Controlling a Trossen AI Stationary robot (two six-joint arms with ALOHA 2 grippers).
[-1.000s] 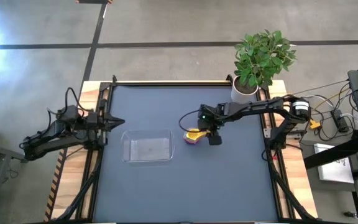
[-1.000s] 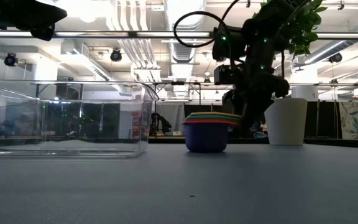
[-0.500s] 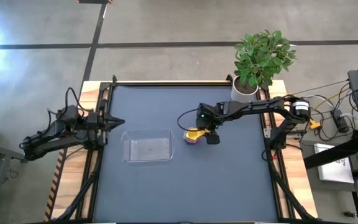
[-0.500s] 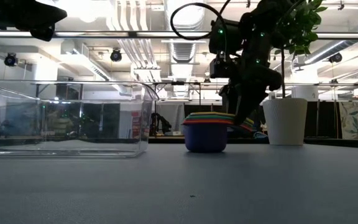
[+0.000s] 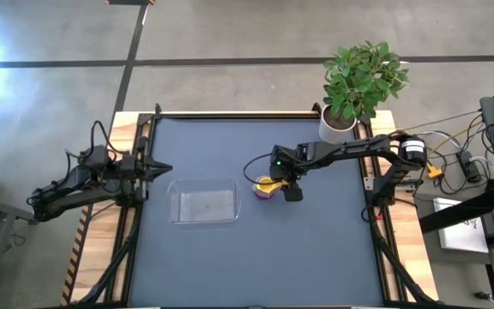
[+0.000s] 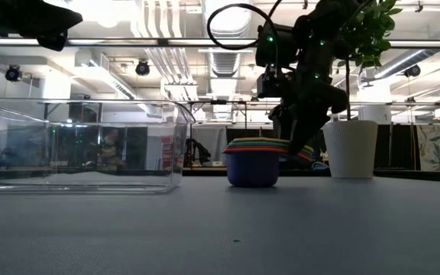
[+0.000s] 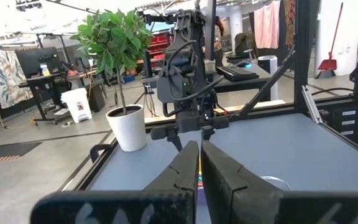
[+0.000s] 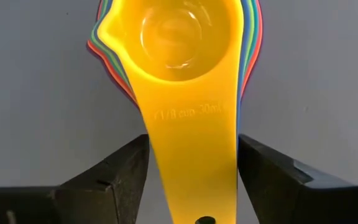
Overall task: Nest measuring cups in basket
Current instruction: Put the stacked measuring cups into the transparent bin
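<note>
Nested stack of measuring cups [image 5: 266, 187] sitting on the table [image 5: 316, 257], just right of the clear basket [image 5: 204, 204], not in it. Yellow cup [image 8: 179, 37] topmost in the stack, rims of the others showing around it, purple cup [image 6: 252, 169] at the bottom per the low view.

Right gripper [image 5: 292, 189] directly over the stacked handles, fingers [image 8: 114, 177] spread wide, one each side of the yellow handle [image 8: 194, 162], no clear gap at the fingertips, but straddling, not clamped. Handle long axis running straight back from the bowls toward the wrist, between the fingers and square to the closing direction; a pinch across the flat handles looks well lined up. Can't tell from the wrist view how low the fingertips sit against the lower handles; low view suggests close to handle height.

Left gripper [image 5: 159, 168] parked at the table's left edge, just beyond the basket's far-left corner, fingers [image 7: 219, 177] nearly together, holding nothing.

Right arm clearly nearer to the stack. Basket lies to the left of the stack in the high view, stack between it and the right arm, so likely next: close, lift, carry left over the near wall.
</note>
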